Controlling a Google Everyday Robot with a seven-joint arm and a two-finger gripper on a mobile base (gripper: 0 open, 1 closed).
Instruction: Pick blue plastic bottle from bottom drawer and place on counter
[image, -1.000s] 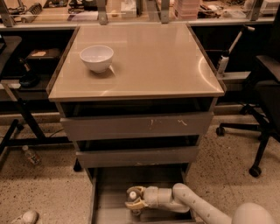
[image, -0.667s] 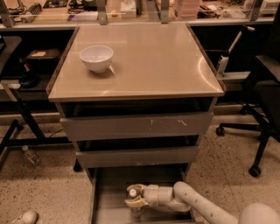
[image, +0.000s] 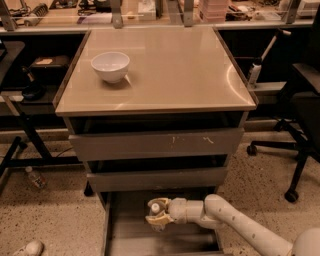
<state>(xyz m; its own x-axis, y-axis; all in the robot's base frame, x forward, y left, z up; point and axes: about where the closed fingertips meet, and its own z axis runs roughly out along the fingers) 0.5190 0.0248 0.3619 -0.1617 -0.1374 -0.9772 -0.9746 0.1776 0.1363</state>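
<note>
Claw (image: 155, 211): low in the open bottom drawer (image: 145, 241), clamped on the blue plastic bottle (image: 155, 207), bottle down inside the drawer; grasp apparently made; lift under way, transfer outstanding; beige bench (image: 190, 75) above carries a white bowl (image: 110, 66)

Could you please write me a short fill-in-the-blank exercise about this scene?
A round ____ bowl stands on the glossy beige square counter.
The robot's gripper is down in the open grey metal ____ drawer.
The small blue plastic bottle with the white cap, at the gripper, is not yet on the ____.
Missing words: white; bottom; counter.
</note>
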